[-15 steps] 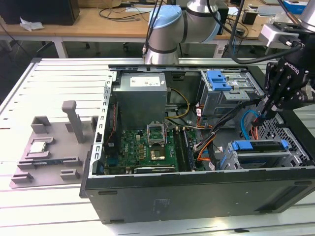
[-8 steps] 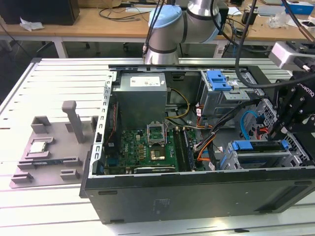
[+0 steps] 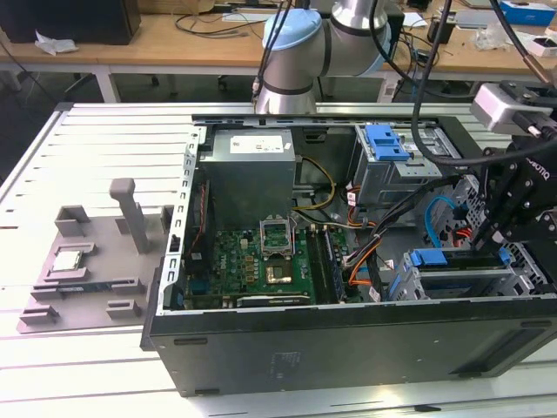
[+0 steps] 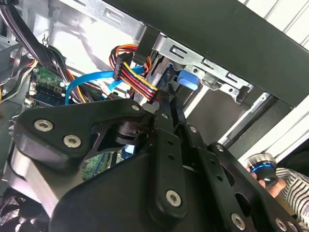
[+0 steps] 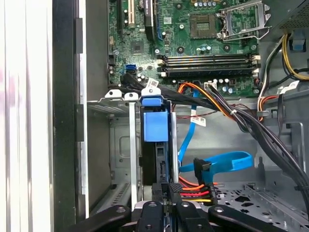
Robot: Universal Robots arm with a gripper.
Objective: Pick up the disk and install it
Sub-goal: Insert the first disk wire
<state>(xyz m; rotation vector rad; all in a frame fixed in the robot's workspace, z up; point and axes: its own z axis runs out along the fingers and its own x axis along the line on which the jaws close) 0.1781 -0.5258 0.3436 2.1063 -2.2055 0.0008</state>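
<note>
The disk stands on edge in the lower drive cage at the exterior view's right end of the open computer case, its blue frame showing. In the first wrist view the disk's blue frame sits in a slot between metal rails, with the dark drive body running back from it. My gripper hangs over that cage. Its black fingers are pressed together, their tips at the disk's near end close to the blue frame. I see nothing clamped between them.
Bundled power and blue data cables lie close beside the slot. A bare blue bracket sits in the upper bay. On the grey fixture, outside the case, lies a processor chip. A person's hand in a striped sleeve is near the case.
</note>
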